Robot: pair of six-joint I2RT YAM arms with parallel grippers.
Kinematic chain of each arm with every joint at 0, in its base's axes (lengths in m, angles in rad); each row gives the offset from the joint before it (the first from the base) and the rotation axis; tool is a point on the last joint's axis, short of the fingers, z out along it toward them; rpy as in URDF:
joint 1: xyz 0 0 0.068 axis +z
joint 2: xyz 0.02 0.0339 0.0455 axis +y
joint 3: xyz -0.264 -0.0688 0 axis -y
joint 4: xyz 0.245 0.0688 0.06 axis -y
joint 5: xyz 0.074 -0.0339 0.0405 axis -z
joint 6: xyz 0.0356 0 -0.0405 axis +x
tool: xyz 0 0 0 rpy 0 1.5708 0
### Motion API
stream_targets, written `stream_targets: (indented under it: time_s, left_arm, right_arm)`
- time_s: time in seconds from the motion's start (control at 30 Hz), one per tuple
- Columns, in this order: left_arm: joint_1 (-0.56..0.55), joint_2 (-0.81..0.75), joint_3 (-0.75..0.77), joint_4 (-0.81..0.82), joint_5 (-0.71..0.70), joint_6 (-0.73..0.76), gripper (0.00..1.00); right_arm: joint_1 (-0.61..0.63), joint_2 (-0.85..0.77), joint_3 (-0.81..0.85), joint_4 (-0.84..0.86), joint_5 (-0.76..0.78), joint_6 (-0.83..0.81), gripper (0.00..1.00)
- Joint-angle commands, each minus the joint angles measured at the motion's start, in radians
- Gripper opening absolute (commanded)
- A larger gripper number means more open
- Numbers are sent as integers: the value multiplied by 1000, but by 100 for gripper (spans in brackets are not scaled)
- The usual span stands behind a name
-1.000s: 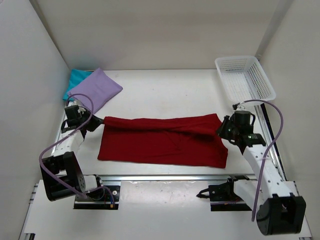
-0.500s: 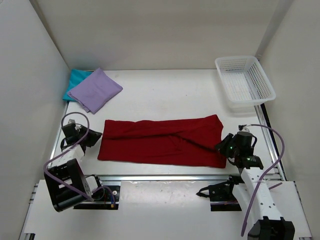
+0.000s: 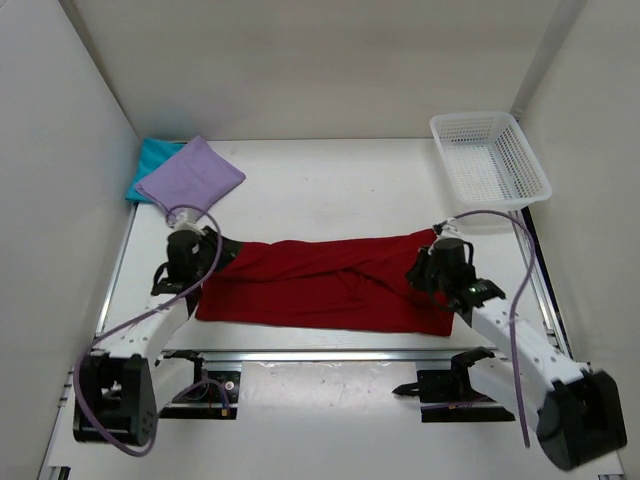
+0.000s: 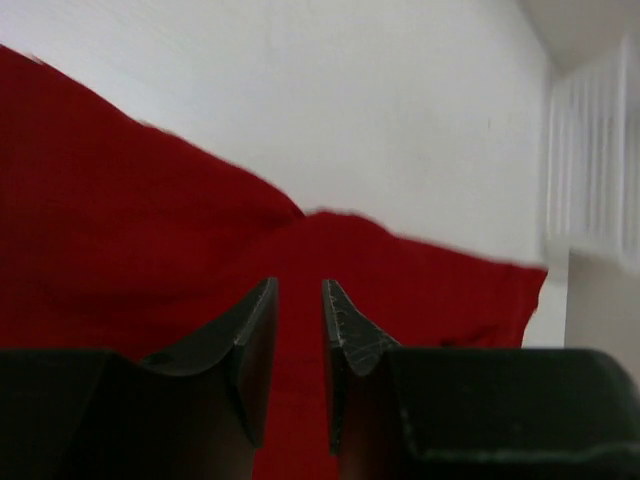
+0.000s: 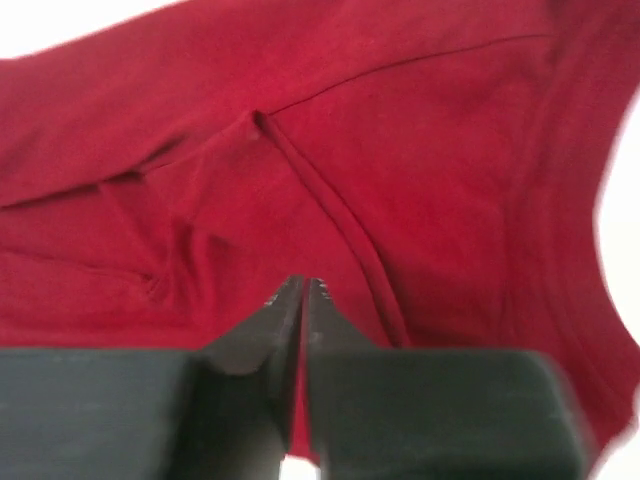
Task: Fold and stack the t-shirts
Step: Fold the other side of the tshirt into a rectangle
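1. Dark red t-shirt [image 3: 320, 285] lies spread across the near-middle of the table [image 3: 330, 190], its long axis running left to right, with 1 end by each arm.
2. Left gripper [image 4: 298, 290] hovers at the left end, pointing along the cloth, fingers slightly apart with nothing between them.
3. Right gripper [image 5: 303, 285] hovers over the right end, fingers pressed together, empty.
4. Lavender t-shirt [image 3: 190, 180] rests folded on the teal t-shirt [image 3: 150, 158] in the far-left corner. Neither arm is nearer the red one, so a 2-handed fold looks likely.

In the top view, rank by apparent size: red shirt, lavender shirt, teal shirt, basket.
1. red shirt
2. basket: clearly larger than the lavender shirt; the basket's rim sits nearer the camera.
3. lavender shirt
4. teal shirt: only a corner shows from under the lavender one.
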Motion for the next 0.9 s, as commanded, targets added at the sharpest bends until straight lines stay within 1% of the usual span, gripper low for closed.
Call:
stream_targets:
  time_s: [0.0,0.03,0.07,0.1,0.13,0.2,0.23,0.33,0.43,0.5,0.53,0.57,0.63,0.67,0.7,0.77,0.87]
  left_arm:
    - [-138,96,-19,73,-34,-2,35]
    - [-143,140,-14,95,-27,-3,34]
    - [-138,160,-22,95,9,-15,33]
    - [-126,192,-25,121,37,-24,33]
    - [-107,211,-40,139,55,-32,32]
    - [-86,216,-71,168,74,-40,32]
    - [-71,219,-88,184,79,-34,32]
    - [-89,197,-117,184,80,-14,31]
    - [-116,168,-144,190,62,-15,32]
    - [-130,151,-151,191,42,-3,32]
    - [-139,148,-155,187,45,0,32]
    - [-130,145,-157,185,37,2,32]
    - [-92,156,-175,207,71,-9,32]
    - [-78,154,-184,220,76,-15,32]
    - [-74,162,-183,230,83,-23,31]
    - [-92,167,-181,233,83,-26,31]
    - [-110,159,-160,230,71,-25,32]
  right_arm:
    - [4,170,53,192,-29,-59,8]
    - [4,228,68,212,-29,-73,19]
    - [-5,252,83,239,-49,-88,25]
    - [-4,290,93,277,-66,-99,35]
    - [-8,314,96,316,-72,-102,42]
    - [-16,362,125,345,-113,-113,47]
    - [-9,387,133,361,-116,-103,48]
    - [31,460,182,347,-90,-129,48]
    - [45,495,189,367,-87,-136,48]
    - [31,522,189,373,-98,-134,47]
    - [31,531,197,370,-96,-134,44]
    - [38,534,203,365,-87,-136,41]
    - [38,534,188,365,-98,-126,33]
    - [44,528,185,367,-99,-126,27]
    - [54,517,185,349,-98,-131,14]
    - [71,487,189,304,-75,-119,0]
    - [128,415,185,220,-26,-102,0]
